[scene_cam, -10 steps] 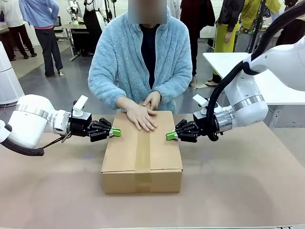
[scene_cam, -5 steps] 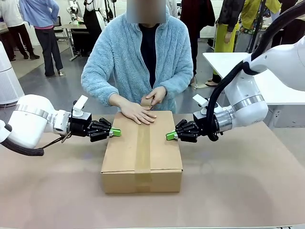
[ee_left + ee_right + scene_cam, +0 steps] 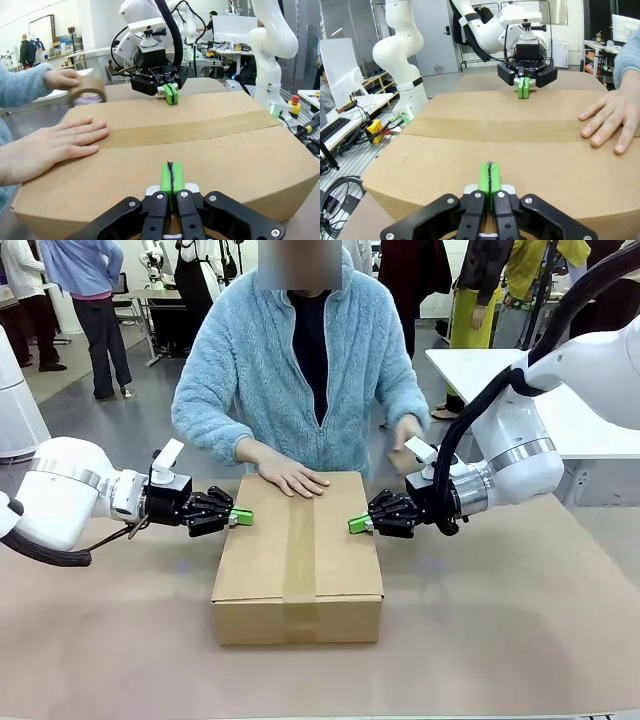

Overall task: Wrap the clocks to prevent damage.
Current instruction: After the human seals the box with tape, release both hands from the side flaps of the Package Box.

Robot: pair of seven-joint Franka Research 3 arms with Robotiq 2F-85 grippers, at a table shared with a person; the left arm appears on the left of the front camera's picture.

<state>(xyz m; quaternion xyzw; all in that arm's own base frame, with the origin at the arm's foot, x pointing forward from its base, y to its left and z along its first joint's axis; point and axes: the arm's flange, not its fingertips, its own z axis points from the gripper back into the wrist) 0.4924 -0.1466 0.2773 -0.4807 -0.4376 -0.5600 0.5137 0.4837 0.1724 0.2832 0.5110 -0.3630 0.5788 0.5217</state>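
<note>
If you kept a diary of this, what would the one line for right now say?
cardboard box taped shut | left gripper, right gripper shut, tips over box top | person's hand flat on top | other hand lifts tape roll

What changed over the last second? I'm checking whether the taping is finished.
The person's hand with the tape roll lifted off the box toward the robot's right. The other hand stays flat on top. Both grippers, left gripper and right gripper, remain shut over the box top.

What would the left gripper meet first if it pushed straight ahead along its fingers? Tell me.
Probably the brown cardboard box. The left gripper, pads pressed together, is already past the box's side edge and points across the lid toward the right gripper; depth is unclear, so it might skim over the lid.
</note>
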